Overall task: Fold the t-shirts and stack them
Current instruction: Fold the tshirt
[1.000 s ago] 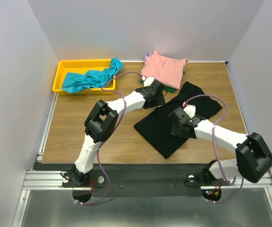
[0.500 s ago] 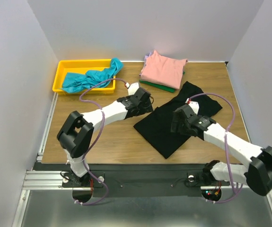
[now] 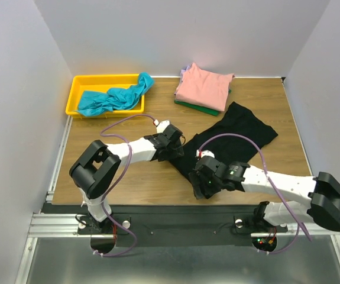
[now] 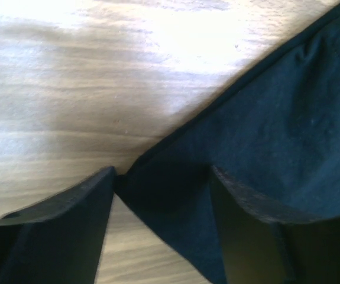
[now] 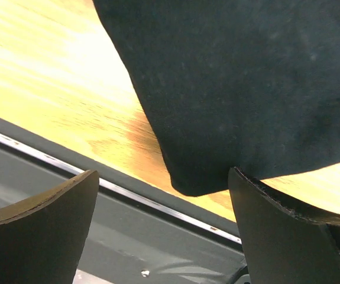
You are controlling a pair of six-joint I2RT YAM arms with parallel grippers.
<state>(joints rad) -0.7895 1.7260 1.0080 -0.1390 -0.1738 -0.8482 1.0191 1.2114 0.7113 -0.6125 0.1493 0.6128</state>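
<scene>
Surface (image 3: pixel 67 165): wood, pale walls around.
Black t-shirt (image 3: pixel 240 127): flat, centre-right.
Left pincer (image 4: pixel 161 173): apart, straddling its left corner.
Right pincer (image 5: pixel 162 174): apart, straddling its near corner.
Folded stack (image 3: pixel 204 87): far side, salmon-pink on top.

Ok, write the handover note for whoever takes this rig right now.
Left end effector: open, astride the left corner of the black t-shirt.
Right end effector: open, at its near corner. Neither grips yet.
Done: folded stack at the back, salmon-pink shirt on top, green one beneath.
To do: fold and stack the black one, then the teal shirt lying crumpled in the yellow bin.
</scene>
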